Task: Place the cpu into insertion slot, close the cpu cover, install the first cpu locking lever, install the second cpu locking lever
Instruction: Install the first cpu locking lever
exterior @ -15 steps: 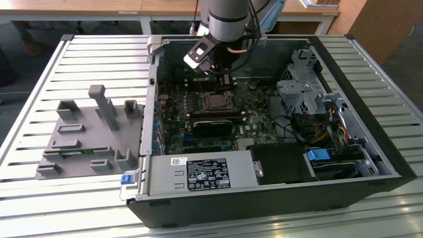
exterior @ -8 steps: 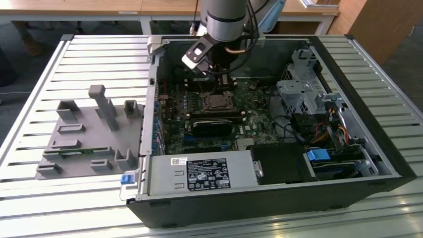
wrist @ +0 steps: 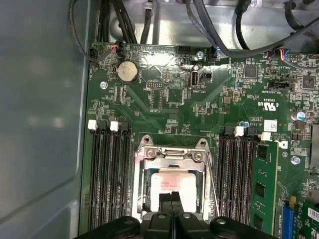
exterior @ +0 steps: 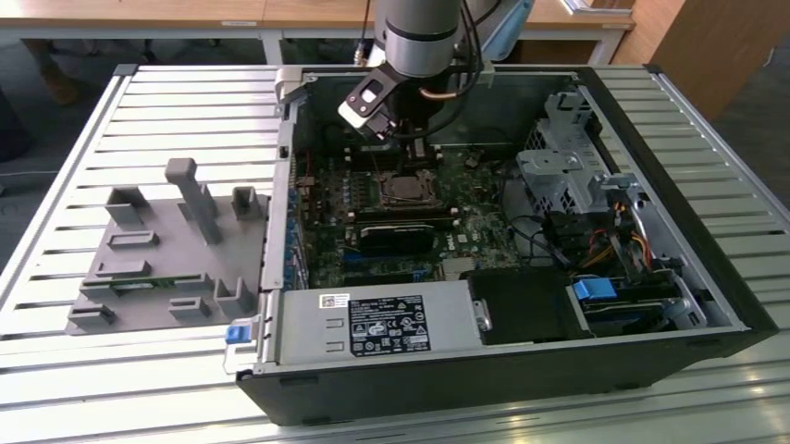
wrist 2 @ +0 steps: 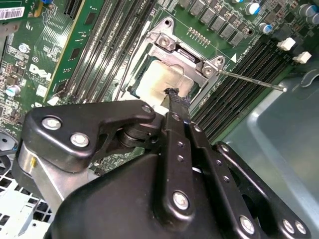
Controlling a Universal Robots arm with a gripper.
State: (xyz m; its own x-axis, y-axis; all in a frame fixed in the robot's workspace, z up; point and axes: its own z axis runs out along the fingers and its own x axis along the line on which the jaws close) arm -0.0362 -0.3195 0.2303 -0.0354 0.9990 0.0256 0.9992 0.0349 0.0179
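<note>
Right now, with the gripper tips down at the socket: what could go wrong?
1. The gripper, fingers shut, sits right over the cpu; pushing lower could scratch or overload it.
2. A thin locking lever stands free beside the cpu cover; a sideways move could snag or bend it.

The arm [exterior: 420, 32] hangs near vertical, its wrist tilted a little. The end effector [wrist 2: 173, 95] points down, its two fingers [wrist: 167, 203] apparently pressed together.

Soft light brightens the table [exterior: 185, 102] around the computer case [exterior: 494, 379], its interior shaded, while glare whitens the cpu [wrist 2: 159, 79] in the second wrist view.
</note>
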